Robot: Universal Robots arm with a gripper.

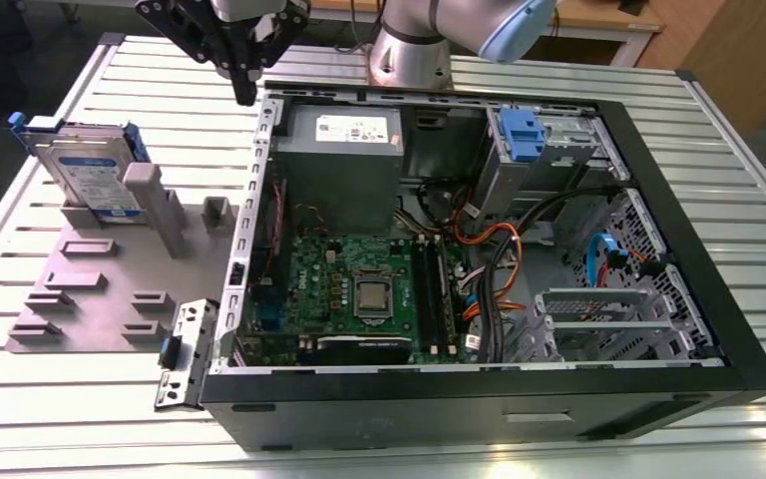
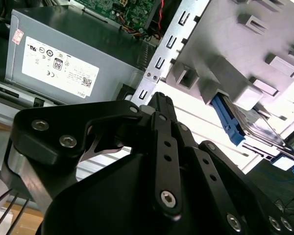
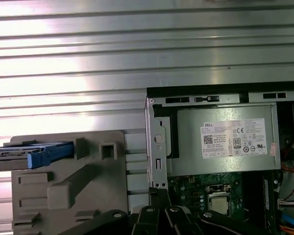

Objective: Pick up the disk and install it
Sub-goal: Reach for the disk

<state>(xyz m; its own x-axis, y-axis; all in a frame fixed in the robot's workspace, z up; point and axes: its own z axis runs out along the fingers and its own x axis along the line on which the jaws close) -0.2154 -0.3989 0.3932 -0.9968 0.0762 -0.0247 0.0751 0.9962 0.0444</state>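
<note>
- arm (image 1: pixel 410 55): a round, silver-grey metal column in the exterior view, by the table's (image 1: pixel 77 419) far edge; smooth and shiny
- joint cap (image 1: pixel 517 28): pale blue, rounded and glossy; set on a grey joint housing
- wrist (image 1: pixel 243 8): a white-and-silver piece just above the black tooling
- gripper (image 1: pixel 243 95): matte black; broad at the top, narrowing to slim black fingers (image 1: pixel 242 85)
- second wrist view: the gripper (image 2: pixel 160 100) is built of flat black bars; round silver screws (image 2: pixel 167 197) mark each pivot; a rounded black plate (image 2: pixel 49 134) carries two more, with a bright metal edge beneath
- first wrist view: the gripper (image 3: pixel 159 196) shows black links dotted with small silver screw heads
</note>
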